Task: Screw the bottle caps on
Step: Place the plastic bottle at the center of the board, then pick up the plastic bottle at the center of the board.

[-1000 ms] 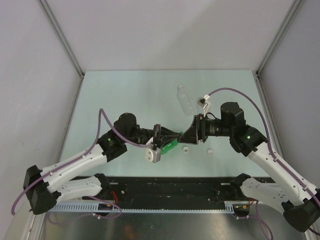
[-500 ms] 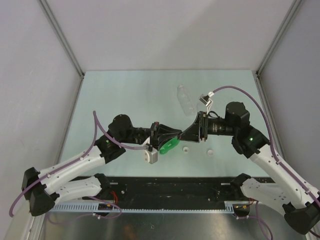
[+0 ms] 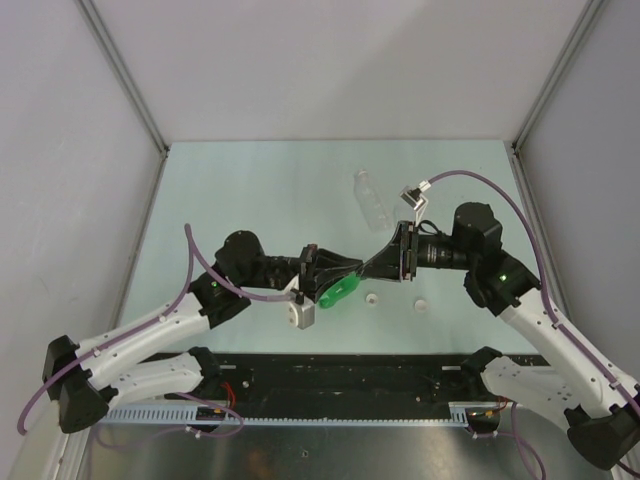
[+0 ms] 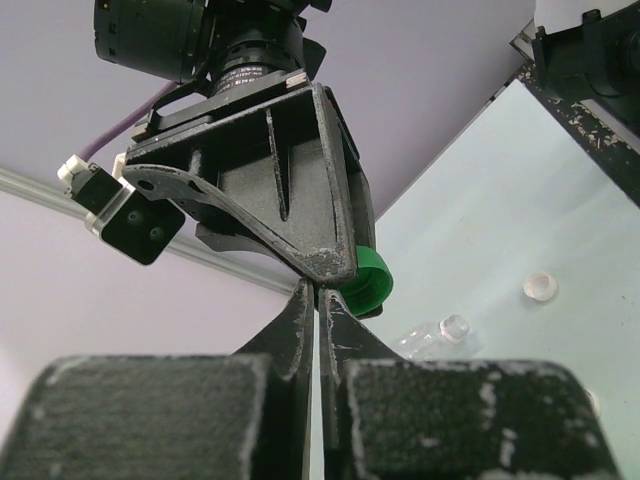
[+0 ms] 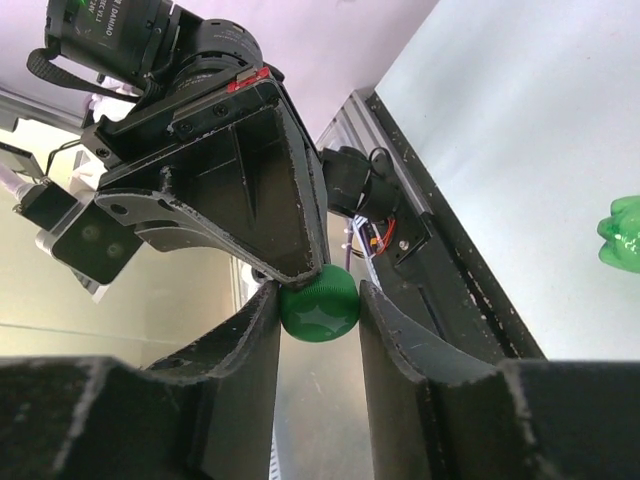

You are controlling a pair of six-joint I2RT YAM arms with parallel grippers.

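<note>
My right gripper (image 5: 317, 292) is shut on the dark green cap (image 5: 320, 306) and holds it above the table. My left gripper (image 4: 318, 292) is shut with only a thin slit and nothing between its fingers; its tips meet the right gripper's tips at the cap (image 4: 368, 283). In the top view the two grippers (image 3: 352, 268) (image 3: 368, 270) meet tip to tip. The translucent green bottle (image 3: 340, 290) shows just below them, and its base shows in the right wrist view (image 5: 620, 234). One clear bottle (image 3: 372, 199) lies further back. Two white caps (image 3: 372, 298) (image 3: 420, 305) lie on the table. A second clear bottle is mostly hidden under the right gripper in the top view.
The pale green table (image 3: 250, 190) has metal rails on its left and right sides and grey walls around. A black strip (image 3: 340, 370) runs along the near edge by the arm bases. A clear bottle (image 4: 440, 336) and a white cap (image 4: 538, 287) show past the left gripper.
Both wrists have shifted slightly, the right one rolling a little. The green bottle shows more fully below the grippers. The last half second shows almost no movement.
</note>
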